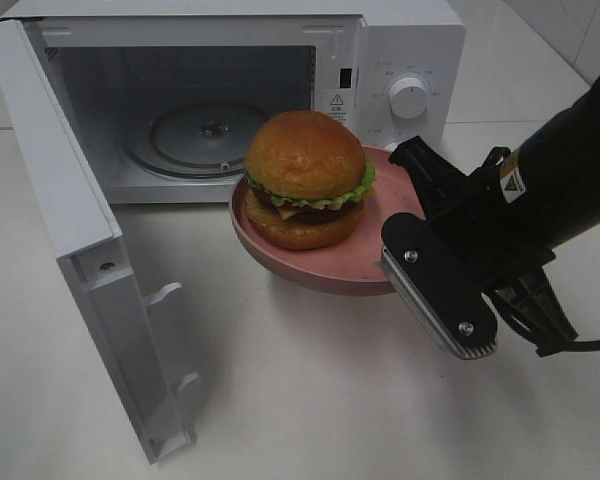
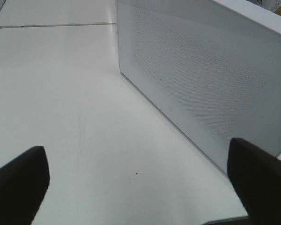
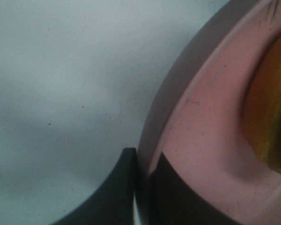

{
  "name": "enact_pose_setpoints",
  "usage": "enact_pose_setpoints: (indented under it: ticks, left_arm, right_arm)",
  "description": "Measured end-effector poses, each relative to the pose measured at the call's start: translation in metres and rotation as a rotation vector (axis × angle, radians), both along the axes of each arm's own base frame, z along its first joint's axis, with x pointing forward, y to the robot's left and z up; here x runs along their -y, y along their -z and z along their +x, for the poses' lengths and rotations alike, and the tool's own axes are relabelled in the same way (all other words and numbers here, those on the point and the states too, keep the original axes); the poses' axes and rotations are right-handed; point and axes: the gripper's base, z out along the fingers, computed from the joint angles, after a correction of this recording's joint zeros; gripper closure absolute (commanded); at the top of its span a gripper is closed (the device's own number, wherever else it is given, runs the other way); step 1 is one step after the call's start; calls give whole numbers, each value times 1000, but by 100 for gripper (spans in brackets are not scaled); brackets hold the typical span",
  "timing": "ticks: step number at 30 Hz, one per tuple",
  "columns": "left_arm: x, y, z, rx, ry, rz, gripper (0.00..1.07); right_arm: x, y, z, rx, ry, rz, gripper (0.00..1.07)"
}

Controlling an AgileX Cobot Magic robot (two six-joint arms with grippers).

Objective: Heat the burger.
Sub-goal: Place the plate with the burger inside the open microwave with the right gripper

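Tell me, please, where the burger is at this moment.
In the exterior high view the burger sits on the pink plate, centre frame, just in front of the open microwave; the right gripper clamps the plate's right rim.

The burger (image 1: 305, 180) has a glossy golden-brown bun, green lettuce, a dark patty and what may be yellow cheese. The plate (image 1: 325, 275) is pink. Microwave (image 1: 410, 45) and counter (image 1: 310, 400) are white; the door (image 2: 201, 89) carries a fine dotted mesh. The fingers (image 3: 107, 197) are black.
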Motion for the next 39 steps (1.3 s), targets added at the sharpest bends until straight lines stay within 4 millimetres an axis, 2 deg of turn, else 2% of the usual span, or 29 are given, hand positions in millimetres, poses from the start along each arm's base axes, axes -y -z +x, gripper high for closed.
enact_pose_setpoints:
  ticks: [22,28,32,39]
  left_arm:
    - [0,0,0,0,0,0,9]
    - [0,0,0,0,0,0,9]
    - [0,0,0,0,0,0,9]
    - [0,0,0,0,0,0,9]
  right_arm:
    - [2,3,4,-10,-43,-23,107]
    - [-15,11,5,7,-89,-23,107]
    - [-33,9,16,22,-94,-11,107]
    - [-52,10,29,23,-72,13,107]
